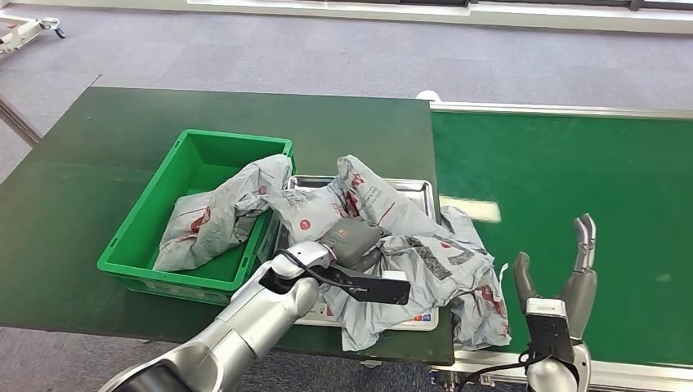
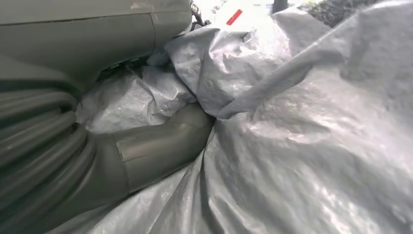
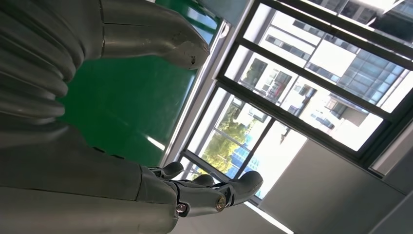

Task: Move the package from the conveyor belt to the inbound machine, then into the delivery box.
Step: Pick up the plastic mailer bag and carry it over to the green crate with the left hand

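Left hand (image 1: 353,242) grips the grey package (image 1: 409,245), which lies crumpled on the metal inbound machine tray (image 1: 409,189), one end draped into the green delivery box (image 1: 176,167). Right hand (image 1: 564,286) hovers empty over the conveyor belt (image 1: 572,171), fingers spread.

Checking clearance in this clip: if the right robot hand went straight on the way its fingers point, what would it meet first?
Probably nothing close. The right robot hand is open with fingers raised above the conveyor belt; its wrist view looks toward windows, so the way looks free, though depth is unclear.
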